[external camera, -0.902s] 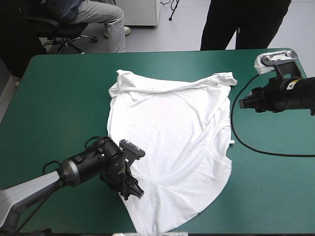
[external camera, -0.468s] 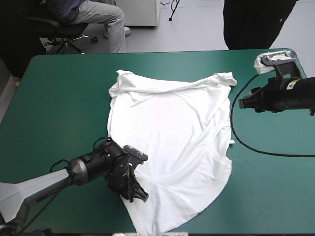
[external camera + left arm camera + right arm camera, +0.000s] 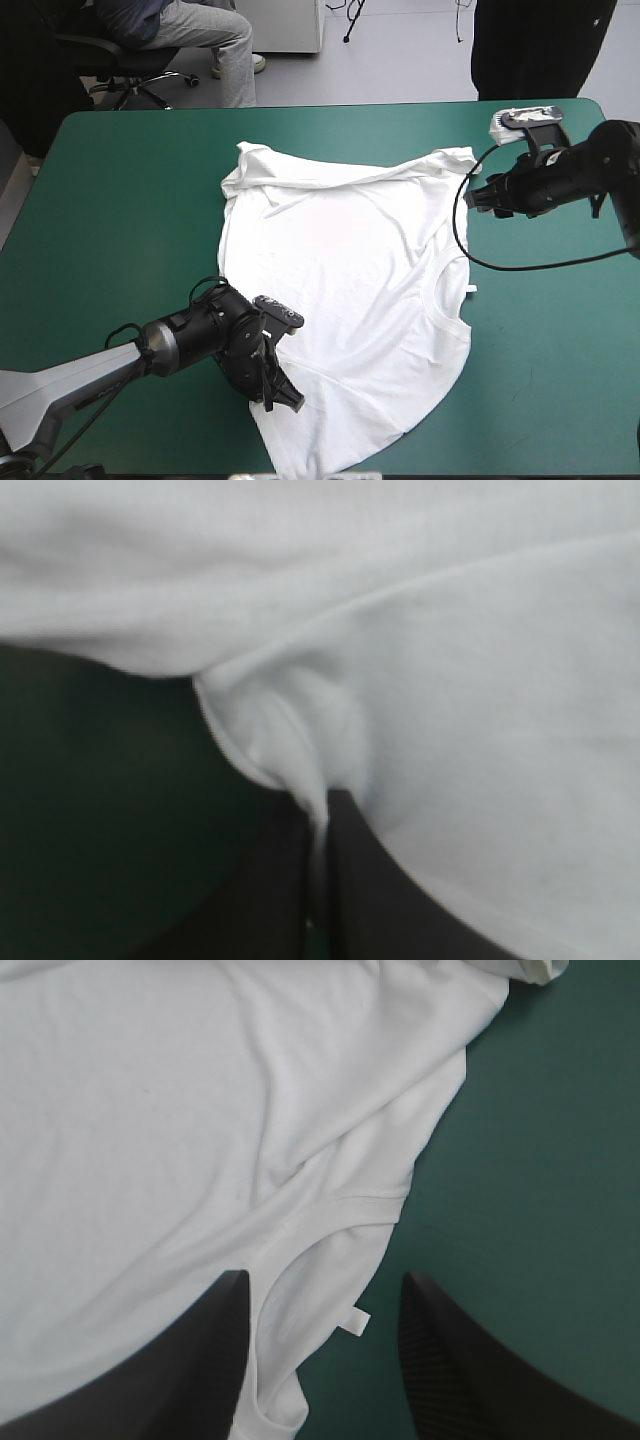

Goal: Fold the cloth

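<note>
T-shirt (image 3: 350, 290) lies spread across the middle of the high view on the teal-green worktop (image 3: 120, 200). It is mostly flat but creased, with its collar (image 3: 452, 290) at centre right of the frame. The left gripper (image 3: 280, 392) sits at lower left, on the shirt's near edge. The right gripper (image 3: 478, 195) hangs at upper right, just beside the shirt's upper right corner and apart from the cloth.

In the left wrist view, the left gripper (image 3: 320, 830) is pressed together on a small peak of white fabric at the edge, with bare worktop beside it. The bite looks thin. Judging by that, the lift should be slow and low so the pinch does not slip out, and it may hold only one layer.

In the right wrist view, the right gripper (image 3: 325, 1278) stands spread and holds nothing. The collar (image 3: 330, 1205) and a small label (image 3: 358, 1320) lie between and just ahead of its fingers. To fold evenly, it probably needs to come down on an edge matching the left arm's and take a firm pinch before either arm rises. Both should then travel together, keeping the cloth taut enough to smooth the creases.
</note>
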### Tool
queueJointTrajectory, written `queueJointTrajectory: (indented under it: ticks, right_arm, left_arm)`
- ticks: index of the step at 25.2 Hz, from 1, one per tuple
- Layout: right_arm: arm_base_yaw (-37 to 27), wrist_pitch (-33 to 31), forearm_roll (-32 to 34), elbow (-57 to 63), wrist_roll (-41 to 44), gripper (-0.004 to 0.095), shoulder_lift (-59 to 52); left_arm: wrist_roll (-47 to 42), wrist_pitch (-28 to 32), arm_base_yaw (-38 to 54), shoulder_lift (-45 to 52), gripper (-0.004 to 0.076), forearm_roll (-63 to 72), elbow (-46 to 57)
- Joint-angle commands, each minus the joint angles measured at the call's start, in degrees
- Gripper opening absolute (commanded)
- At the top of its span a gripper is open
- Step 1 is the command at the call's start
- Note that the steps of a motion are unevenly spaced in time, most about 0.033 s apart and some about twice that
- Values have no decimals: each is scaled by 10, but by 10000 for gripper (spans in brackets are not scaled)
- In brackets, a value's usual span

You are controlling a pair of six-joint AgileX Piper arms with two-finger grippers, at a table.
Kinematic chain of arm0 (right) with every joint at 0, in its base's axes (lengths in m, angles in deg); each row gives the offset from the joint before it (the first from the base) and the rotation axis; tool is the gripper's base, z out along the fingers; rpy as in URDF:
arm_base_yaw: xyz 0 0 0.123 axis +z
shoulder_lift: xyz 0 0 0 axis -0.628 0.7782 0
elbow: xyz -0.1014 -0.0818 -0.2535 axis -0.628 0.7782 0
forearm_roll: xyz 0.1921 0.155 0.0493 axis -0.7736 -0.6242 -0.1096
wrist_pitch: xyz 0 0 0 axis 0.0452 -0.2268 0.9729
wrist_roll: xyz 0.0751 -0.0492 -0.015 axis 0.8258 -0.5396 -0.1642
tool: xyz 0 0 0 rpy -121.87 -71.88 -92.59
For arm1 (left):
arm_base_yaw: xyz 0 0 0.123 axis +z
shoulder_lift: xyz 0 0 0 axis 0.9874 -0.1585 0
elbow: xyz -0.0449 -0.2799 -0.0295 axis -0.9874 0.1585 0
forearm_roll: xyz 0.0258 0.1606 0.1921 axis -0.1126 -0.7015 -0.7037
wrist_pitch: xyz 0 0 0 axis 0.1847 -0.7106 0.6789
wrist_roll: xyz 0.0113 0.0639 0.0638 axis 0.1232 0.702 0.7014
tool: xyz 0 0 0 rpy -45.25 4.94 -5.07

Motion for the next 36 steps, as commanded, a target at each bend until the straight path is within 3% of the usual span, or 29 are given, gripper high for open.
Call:
queueJointTrajectory:
  ticks: [1, 9, 15, 26, 29, 31, 36]
  right_arm:
    - [6, 38, -10, -13, -24, 537, 29]
    - [62, 82, 116, -42, 47, 564, 142]
    - [65, 98, 157, -78, 122, 564, 219]
    - [65, 110, 148, -83, 132, 481, 329]
    - [65, 89, 133, -83, 132, 353, 344]
    - [65, 78, 136, -83, 125, 21, 342]
    - [62, 39, 136, -117, 119, -16, 337]
  left_arm:
    - [0, 40, -3, -5, -15, 13, -1]
    - [0, 43, -3, -5, -15, 13, -1]
    - [0, 43, -3, -5, -15, 13, -1]
    - [0, 42, -3, -5, -15, 13, -1]
    - [0, 41, -3, -5, -15, 13, -1]
    - [0, 41, -1, -4, -15, 11, -1]
    - [-16, 10, 34, 14, -15, -32, -36]
